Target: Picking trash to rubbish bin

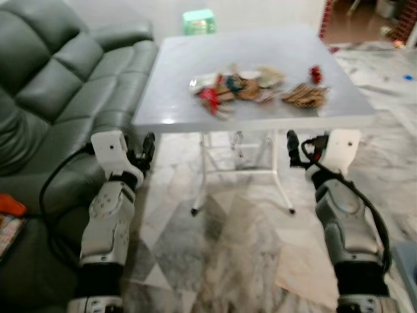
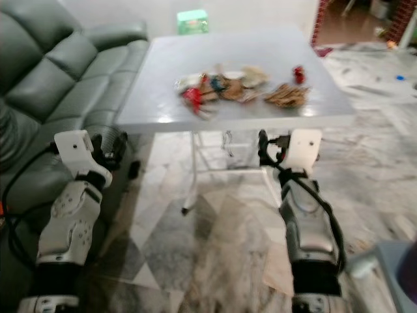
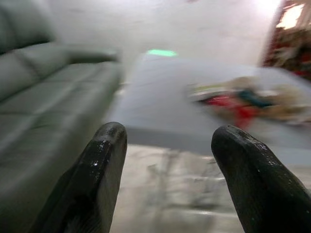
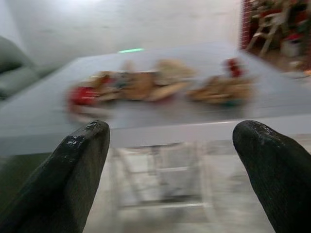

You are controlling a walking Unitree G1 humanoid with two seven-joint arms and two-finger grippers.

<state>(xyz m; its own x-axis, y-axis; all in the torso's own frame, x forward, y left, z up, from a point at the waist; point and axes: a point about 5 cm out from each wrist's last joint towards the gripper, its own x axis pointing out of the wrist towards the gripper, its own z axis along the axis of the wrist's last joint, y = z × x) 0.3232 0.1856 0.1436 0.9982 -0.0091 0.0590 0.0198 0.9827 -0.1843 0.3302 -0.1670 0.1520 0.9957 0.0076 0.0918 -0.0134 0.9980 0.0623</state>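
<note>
A heap of trash (image 1: pixel 257 86) lies on the white folding table (image 1: pixel 176 72): red, brown and pale wrappers, a crumpled brown piece (image 1: pixel 305 95) and a small red bit (image 1: pixel 316 73) at its right. The heap also appears blurred as trash (image 4: pixel 146 85) over the table edge. My left gripper (image 1: pixel 147 149) is held in front of the table's near left corner, open and empty. My right gripper (image 1: pixel 296 149) is held in front of the near right edge, open with nothing between its fingers (image 4: pixel 77 165). The left fingers (image 3: pixel 92 179) frame the table and sofa.
A grey-green sofa (image 1: pixel 58 85) stands close on the left, touching distance from my left arm. A green box (image 1: pixel 199 21) sits beyond the table. The marble floor (image 1: pixel 228 241) stretches under and before the table. A doorway (image 1: pixel 365 19) opens at back right.
</note>
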